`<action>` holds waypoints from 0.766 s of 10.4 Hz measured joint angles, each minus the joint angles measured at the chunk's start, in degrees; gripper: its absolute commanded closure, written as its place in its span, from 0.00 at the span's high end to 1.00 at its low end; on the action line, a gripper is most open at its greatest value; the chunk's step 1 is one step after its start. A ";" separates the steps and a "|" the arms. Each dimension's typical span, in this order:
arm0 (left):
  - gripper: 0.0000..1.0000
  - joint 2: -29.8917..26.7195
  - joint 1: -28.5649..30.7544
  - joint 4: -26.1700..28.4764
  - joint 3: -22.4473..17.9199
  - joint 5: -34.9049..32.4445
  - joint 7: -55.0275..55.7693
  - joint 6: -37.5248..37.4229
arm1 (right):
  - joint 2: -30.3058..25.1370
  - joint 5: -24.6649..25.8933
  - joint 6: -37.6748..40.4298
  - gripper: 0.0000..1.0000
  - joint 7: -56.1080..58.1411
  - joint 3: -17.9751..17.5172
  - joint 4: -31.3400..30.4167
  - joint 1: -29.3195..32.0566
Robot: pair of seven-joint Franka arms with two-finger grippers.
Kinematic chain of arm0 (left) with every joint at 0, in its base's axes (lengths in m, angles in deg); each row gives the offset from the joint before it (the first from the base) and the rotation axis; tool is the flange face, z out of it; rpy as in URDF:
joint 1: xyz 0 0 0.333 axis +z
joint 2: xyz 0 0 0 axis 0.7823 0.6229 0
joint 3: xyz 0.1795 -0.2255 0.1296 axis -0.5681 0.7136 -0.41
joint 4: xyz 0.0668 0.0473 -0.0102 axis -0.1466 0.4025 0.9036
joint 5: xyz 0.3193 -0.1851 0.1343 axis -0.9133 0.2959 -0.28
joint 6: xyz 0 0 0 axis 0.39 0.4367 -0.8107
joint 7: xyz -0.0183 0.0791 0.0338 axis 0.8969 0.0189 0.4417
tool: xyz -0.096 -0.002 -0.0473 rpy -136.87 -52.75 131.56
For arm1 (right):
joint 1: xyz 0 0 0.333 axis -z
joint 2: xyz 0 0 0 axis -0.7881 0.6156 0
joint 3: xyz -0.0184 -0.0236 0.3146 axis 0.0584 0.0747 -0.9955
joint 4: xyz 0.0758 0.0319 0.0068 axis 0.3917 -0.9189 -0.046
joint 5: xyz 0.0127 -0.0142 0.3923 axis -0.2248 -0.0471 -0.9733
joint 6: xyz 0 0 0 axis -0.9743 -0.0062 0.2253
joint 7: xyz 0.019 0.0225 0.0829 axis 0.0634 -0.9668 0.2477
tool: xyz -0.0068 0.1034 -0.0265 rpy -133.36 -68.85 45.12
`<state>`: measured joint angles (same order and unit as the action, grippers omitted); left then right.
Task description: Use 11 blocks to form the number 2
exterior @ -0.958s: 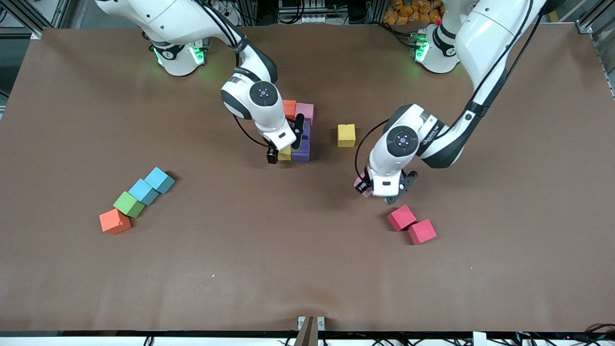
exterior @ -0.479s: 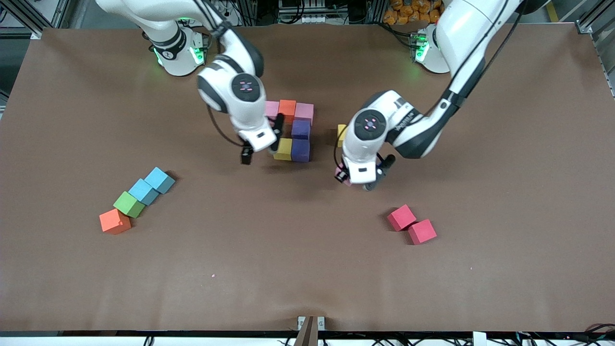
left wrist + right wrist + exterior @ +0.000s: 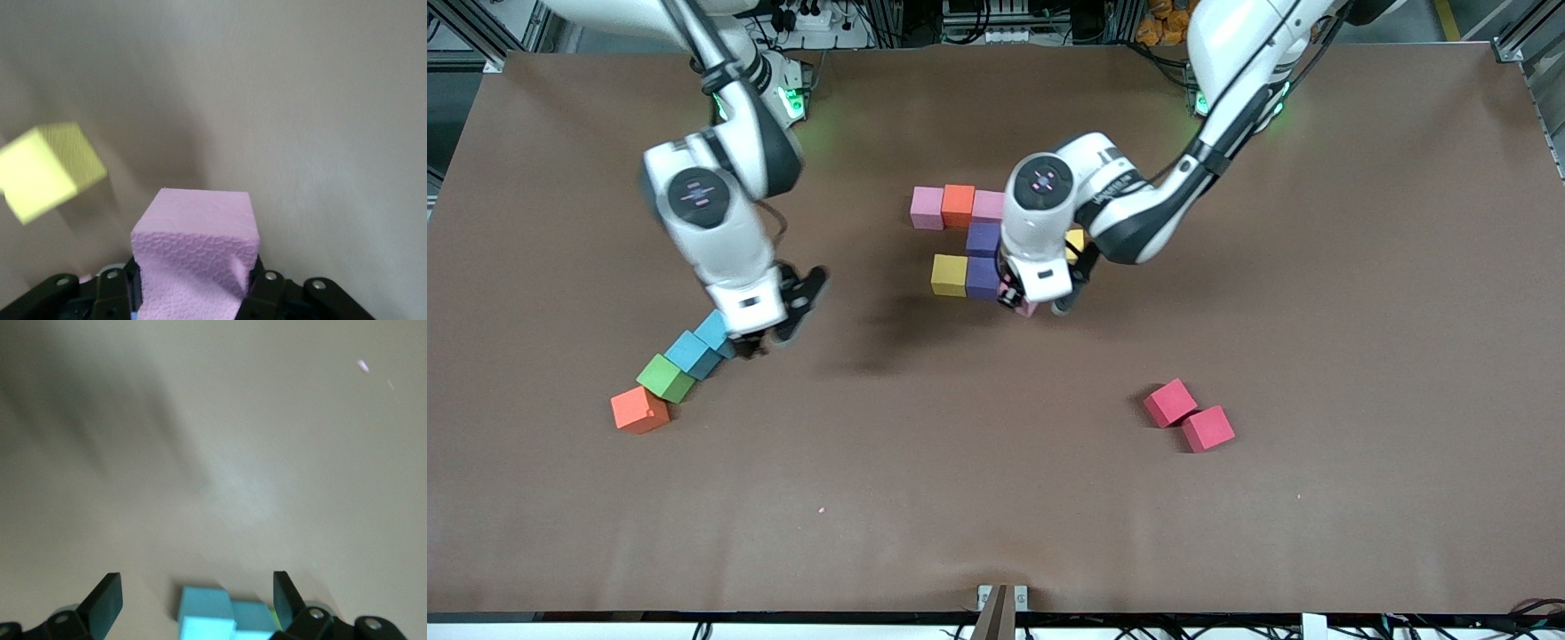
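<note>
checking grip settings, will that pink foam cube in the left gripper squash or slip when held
The pink foam cube looks soft: its textured face shows a crease beside a finger of the left gripper, so it probably squashes a little. The rough matte surface likely resists slipping. It seems light for its size, and its flat faces should not roll.

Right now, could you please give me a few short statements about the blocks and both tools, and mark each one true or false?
1. The left tool is shut on a pink block. True.
2. The right tool carries a light blue block. False: it is open and holds nothing, over the light blue blocks.
3. The two red blocks lie side by side, nearer to the front camera than the started digit. True.
4. The green cube is part of the started digit. False: it sits in the row between an orange block and the light blue blocks.
5. The started digit's top row holds three red blocks. False: pink, orange, pink.
</note>
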<state>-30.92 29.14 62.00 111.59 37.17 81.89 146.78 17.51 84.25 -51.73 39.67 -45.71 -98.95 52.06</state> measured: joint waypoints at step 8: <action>0.46 10.05 -17.29 -15.20 -5.31 0.15 22.35 0.15 | 2.58 -0.04 -10.39 1.00 7.74 0.43 -8.59 16.32</action>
<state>-20.87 11.85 46.80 106.28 37.31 104.24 146.93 20.09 84.21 -62.12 47.41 -45.29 -107.53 68.38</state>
